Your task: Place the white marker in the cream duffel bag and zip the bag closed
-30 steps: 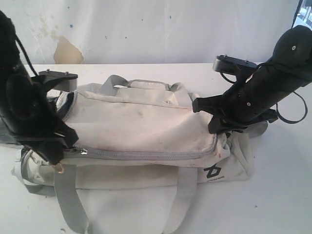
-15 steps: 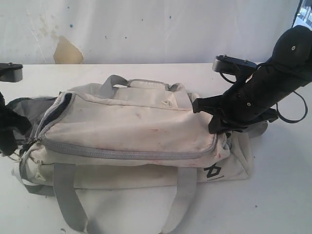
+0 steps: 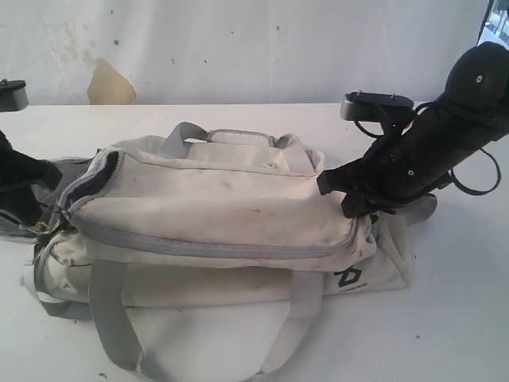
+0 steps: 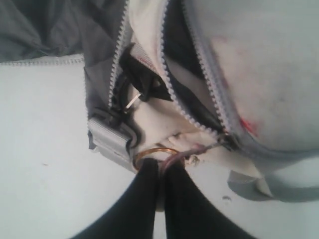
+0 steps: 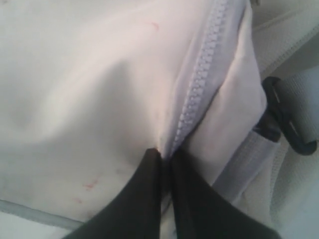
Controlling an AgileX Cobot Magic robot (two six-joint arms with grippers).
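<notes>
Item: cream duffel bag [image 3: 215, 207], lying lengthwise on the white surface [image 3: 445, 318], grey webbing straps [image 3: 107, 318] draped toward the front, black logo [image 3: 347, 278] on its right end.

Zipper [image 3: 207, 248]: closed along the front run; teeth apart at the bag's left end, dark lining showing, slider [image 4: 228, 140] sitting at the corner.

Left fingers [image 4: 142, 199]: pressed together at the bag's left end, pinching a copper-coloured ring [image 4: 158, 148] tied to the slider.

Right fingers [image 5: 139, 199]: pressed together, pinching a fold of bag fabric beside the zipper at the right end.

White marker: out of sight in all three views.
</notes>
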